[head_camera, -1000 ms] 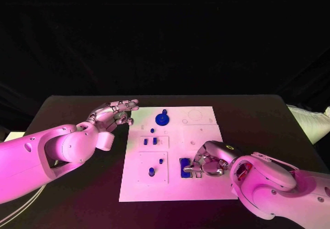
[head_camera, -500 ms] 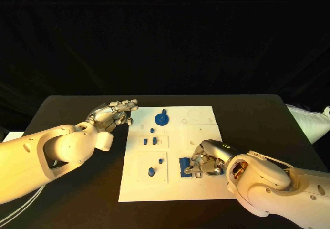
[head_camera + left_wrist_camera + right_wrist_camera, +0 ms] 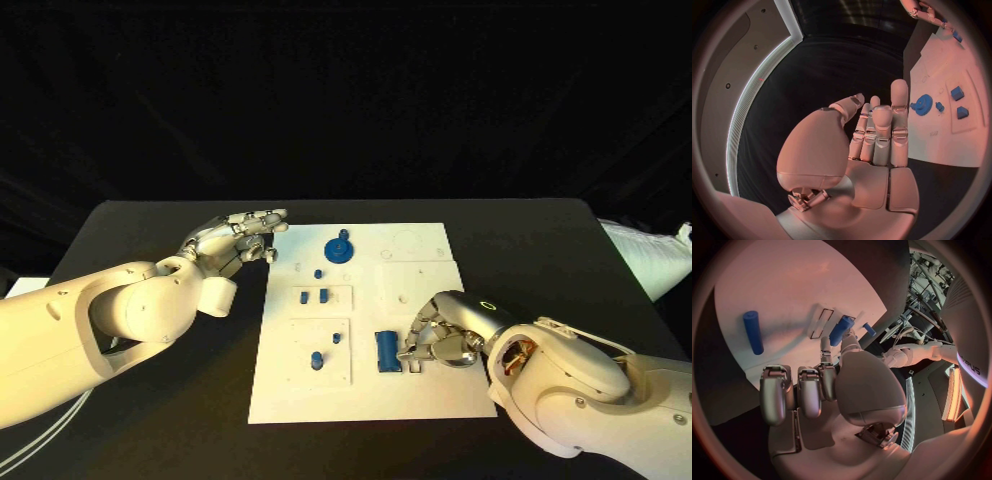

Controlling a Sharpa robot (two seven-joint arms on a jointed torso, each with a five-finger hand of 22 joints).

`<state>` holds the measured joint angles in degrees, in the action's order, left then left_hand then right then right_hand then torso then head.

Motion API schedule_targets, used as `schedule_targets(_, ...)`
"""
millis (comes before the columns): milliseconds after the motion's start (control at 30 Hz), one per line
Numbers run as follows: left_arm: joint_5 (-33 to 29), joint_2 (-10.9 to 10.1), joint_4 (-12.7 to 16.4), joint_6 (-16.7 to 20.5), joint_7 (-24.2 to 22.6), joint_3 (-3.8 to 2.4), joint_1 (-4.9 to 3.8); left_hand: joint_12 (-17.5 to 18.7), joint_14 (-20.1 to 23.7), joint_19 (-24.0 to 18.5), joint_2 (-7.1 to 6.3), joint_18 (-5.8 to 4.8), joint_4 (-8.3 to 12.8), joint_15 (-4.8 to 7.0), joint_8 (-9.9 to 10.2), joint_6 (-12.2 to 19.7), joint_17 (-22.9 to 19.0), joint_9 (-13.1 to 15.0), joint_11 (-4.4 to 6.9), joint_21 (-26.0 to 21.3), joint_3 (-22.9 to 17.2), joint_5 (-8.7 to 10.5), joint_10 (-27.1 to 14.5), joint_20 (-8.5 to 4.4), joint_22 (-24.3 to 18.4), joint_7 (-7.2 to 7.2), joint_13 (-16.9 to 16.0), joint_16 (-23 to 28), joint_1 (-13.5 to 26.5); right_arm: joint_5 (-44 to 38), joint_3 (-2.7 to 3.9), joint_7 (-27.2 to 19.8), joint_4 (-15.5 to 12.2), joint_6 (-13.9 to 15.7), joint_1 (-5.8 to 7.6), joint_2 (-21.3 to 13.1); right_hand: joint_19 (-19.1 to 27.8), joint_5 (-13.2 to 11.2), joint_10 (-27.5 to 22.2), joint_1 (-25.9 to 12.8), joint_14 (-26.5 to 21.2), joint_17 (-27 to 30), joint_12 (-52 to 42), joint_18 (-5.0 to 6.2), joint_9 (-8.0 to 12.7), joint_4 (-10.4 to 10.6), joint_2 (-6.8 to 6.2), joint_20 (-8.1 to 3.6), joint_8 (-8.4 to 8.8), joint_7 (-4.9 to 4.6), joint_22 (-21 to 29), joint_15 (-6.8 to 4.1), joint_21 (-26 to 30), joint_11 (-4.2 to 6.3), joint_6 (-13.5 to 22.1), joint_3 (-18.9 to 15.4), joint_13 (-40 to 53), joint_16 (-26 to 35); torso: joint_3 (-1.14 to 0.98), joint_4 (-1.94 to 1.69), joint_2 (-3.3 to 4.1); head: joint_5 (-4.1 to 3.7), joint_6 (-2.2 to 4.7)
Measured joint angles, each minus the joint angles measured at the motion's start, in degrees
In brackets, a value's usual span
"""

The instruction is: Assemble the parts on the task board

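right robot hand (image 3: pixel 440 343) shifted right, off blue rod (image 3: pixel 385 351), rod uncovered

Task board (image 3: pixel 418 385) sits mid-table (image 3: pixel 144 225). My left hand (image 3: pixel 234 238) is off the board's far left corner; my right hand (image 3: pixel 440 340) is over its near right part, a cylinder part (image 3: pixel 387 351) just left of it.

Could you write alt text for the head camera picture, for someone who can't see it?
A white task board lies on a black table; the right hand sits beside a blue cylinder, the left hand off the board's far left corner.
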<state>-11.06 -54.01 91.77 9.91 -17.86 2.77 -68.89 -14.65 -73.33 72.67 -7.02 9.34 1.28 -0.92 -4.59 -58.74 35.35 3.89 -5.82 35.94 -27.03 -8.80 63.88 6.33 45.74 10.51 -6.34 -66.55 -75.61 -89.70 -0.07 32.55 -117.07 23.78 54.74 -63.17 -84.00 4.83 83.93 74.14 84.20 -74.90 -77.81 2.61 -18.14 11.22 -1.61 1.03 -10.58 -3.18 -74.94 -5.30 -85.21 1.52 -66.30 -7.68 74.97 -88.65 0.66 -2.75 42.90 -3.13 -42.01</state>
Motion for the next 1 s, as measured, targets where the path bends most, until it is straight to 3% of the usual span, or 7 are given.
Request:
schedule_targets(200,0.00,-0.02,0.00,-0.01,0.01,0.00,0.00,0.00,0.00,0.00,0.00,0.00,0.00,0.00,0.00,0.00,0.00,0.00,0.00,0.00,0.00,0.00,0.00,0.00,0.00,0.00,0.00,0.00,0.00,3.50,0.11,-2.75,-1.26,1.81,1.26,-5.01,0.00,1.57,-0.02,0.00,-0.26,-0.03,1.17,0.00,0.86,0.18,0.00,0.00,1.85,-1.03,0.00,0.52,0.00,-0.59,1.74,0.19,0.22,0.00,-0.01,0.02,-0.04,-0.45,0.24)
schedule_targets(433,0.00,0.05,0.06,-0.01,0.01,0.01,0.00,0.00,0.00,0.00,0.00,0.00,0.00,0.00,0.00,0.00,0.00,0.00,0.00,0.00,0.00,0.00,0.00,0.00,0.00,0.00,0.01,0.00,0.00,5.05,-0.01,-3.99,-1.13,1.40,2.10,-9.72,0.00,4.79,0.02,0.78,-0.18,-0.04,1.26,-0.01,1.81,-0.12,0.84,0.43,2.85,-1.07,0.01,0.61,0.00,-0.85,1.78,0.59,0.35,0.00,-0.01,0.20,-0.03,-1.47,0.68)
schedule_targets(600,0.00,0.22,0.15,-0.02,0.02,0.02,0.00,0.00,0.00,0.00,0.00,0.00,0.00,0.00,0.00,0.00,0.00,0.00,0.00,0.00,0.00,0.00,0.00,0.00,0.00,0.00,0.01,0.00,0.00,4.20,-0.30,-3.76,-0.69,0.06,2.13,-11.19,0.00,5.61,-0.08,1.04,-0.18,-0.04,1.63,0.00,2.10,0.00,2.49,0.43,2.98,-1.07,0.01,0.61,0.00,-0.95,1.78,0.84,5.53,0.00,-0.06,0.36,-0.04,-2.08,0.83)
schedule_targets(1000,0.00,0.41,0.12,-0.07,0.03,0.03,0.03,0.00,0.00,0.00,0.00,0.00,0.00,0.00,0.00,0.00,0.01,0.00,0.00,0.00,0.00,0.00,0.00,0.00,0.01,0.00,0.01,0.00,0.00,0.41,-0.62,-1.77,0.15,-3.79,1.15,-10.83,0.00,5.94,-0.19,0.80,-0.18,-0.03,1.65,0.00,2.37,0.42,3.00,0.43,3.07,-0.82,0.02,0.61,0.00,-1.05,0.70,0.73,6.18,0.00,-0.07,0.23,-0.04,-2.72,0.94)
